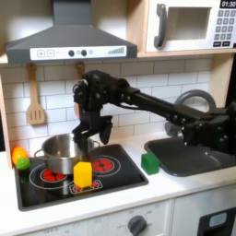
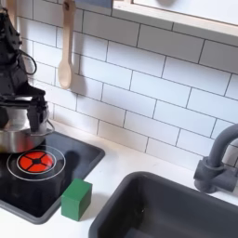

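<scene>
My black gripper (image 1: 82,138) points down over the right rim of a silver pot (image 1: 57,153) on the back left of the black stove top (image 1: 124,175). In the second exterior view the gripper (image 2: 36,117) hangs just above the pot (image 2: 13,136), its two fingers apart and nothing between them. A yellow block (image 1: 83,174) stands upright at the stove's front, between the two red burners. A green block (image 1: 149,163) sits at the stove's right edge; the green block (image 2: 76,198) is also in the second exterior view, in front of a red burner (image 2: 34,163).
An orange and green toy (image 1: 17,158) lies left of the pot. A wooden spatula (image 1: 35,101) hangs on the tiled wall. The dark sink (image 1: 192,152) with its grey faucet (image 2: 219,153) lies right of the stove. The range hood (image 1: 69,41) and microwave (image 1: 189,26) hang overhead.
</scene>
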Tool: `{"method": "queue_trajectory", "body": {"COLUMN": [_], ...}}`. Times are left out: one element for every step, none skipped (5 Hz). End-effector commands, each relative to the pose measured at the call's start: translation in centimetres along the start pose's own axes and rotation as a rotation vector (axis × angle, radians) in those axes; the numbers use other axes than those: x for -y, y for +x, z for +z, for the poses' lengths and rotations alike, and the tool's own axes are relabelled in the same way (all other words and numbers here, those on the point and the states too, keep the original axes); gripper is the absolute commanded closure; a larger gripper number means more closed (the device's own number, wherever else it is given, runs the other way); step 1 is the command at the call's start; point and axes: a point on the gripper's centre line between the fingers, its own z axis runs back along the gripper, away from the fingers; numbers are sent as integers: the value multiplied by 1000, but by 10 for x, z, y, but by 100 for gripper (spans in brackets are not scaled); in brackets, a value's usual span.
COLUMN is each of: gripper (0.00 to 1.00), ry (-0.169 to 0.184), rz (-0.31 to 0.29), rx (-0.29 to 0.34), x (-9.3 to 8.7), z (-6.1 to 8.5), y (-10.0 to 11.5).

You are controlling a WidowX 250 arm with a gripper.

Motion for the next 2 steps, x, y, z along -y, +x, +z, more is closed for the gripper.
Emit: {"method": "queue_trajectory", "body": {"gripper": [0, 0], "ry": [-27, -40], "rz": [-49, -87], "rx": [-23, -15], "x": [13, 21], "z": [5, 15], "y": [-26, -39]}}
